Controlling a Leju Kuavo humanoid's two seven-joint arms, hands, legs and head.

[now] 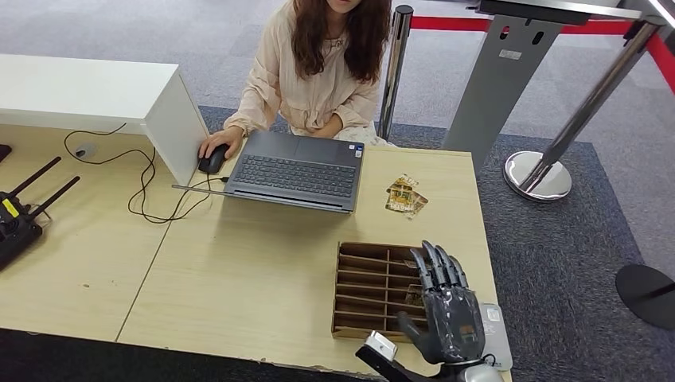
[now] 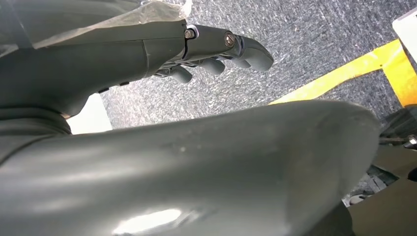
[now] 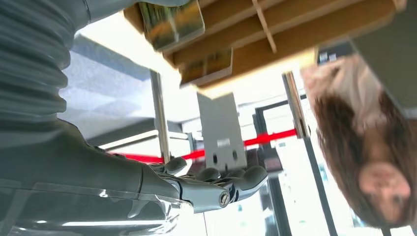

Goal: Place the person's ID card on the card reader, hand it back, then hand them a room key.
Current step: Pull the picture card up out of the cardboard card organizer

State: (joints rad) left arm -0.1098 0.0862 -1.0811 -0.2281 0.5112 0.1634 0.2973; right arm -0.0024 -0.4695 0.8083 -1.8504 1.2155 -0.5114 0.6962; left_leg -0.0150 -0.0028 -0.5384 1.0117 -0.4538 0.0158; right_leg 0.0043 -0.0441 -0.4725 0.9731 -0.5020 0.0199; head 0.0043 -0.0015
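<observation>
My right hand [image 1: 446, 306] hovers palm down over the right end of the wooden slotted tray [image 1: 368, 285], fingers stretched out and holding nothing. In the right wrist view the fingers [image 3: 216, 183] are empty, and the tray [image 3: 295, 29] holds two picture cards [image 3: 172, 19] in its slots. A flat grey card reader [image 1: 496, 334] lies just right of the hand, partly hidden by it. Two overlapping picture cards [image 1: 406, 196] lie on the table beyond the tray. My left hand [image 2: 216, 49] hangs over grey carpet, fingers loosely bent, empty.
A person [image 1: 318, 64] sits across the table with one hand on a black mouse [image 1: 212, 159], beside an open laptop [image 1: 298, 169]. A white box [image 1: 95, 95], cables and a black router [image 1: 16, 219] occupy the left. Barrier posts [image 1: 541, 171] stand at the right.
</observation>
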